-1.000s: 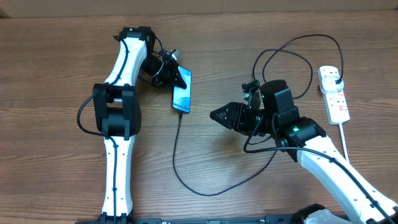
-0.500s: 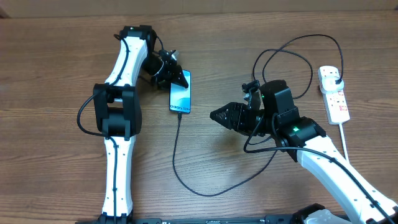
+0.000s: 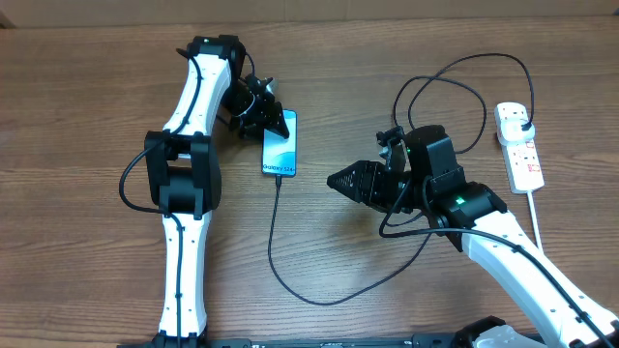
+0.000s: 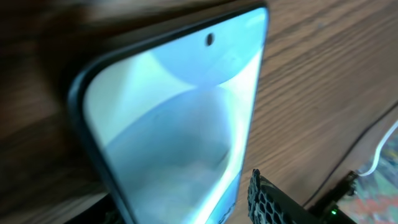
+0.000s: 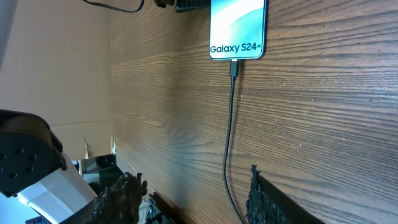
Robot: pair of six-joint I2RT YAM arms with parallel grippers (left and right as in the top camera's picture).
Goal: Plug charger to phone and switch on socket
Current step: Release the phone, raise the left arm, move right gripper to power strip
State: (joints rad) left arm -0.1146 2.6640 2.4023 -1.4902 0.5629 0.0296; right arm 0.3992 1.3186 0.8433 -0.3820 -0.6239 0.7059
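Note:
The phone (image 3: 280,145) lies flat on the wooden table with its light blue screen lit, and it fills the left wrist view (image 4: 180,118). The charger's thin black cable (image 3: 274,242) is plugged into the phone's near end by its connector (image 5: 234,67). It loops across the table to a white plug (image 3: 520,120) in the white socket (image 3: 522,155) at the far right. My left gripper (image 3: 278,123) sits at the phone's far end, open, one finger (image 4: 268,200) standing apart from the phone's edge. My right gripper (image 3: 336,179) hovers open right of the phone, with the cable (image 5: 227,143) passing under its wrist.
The socket's white cord (image 3: 535,213) trails toward the front right edge. The charger cable makes loose loops (image 3: 440,82) behind my right arm (image 3: 503,242). My left arm (image 3: 182,184) stretches along the left side. A cardboard wall (image 3: 387,10) runs along the table's far edge.
My left gripper has opened and let go of the phone's far end. The phone has shifted slightly left and straightened. The right arm has not moved.

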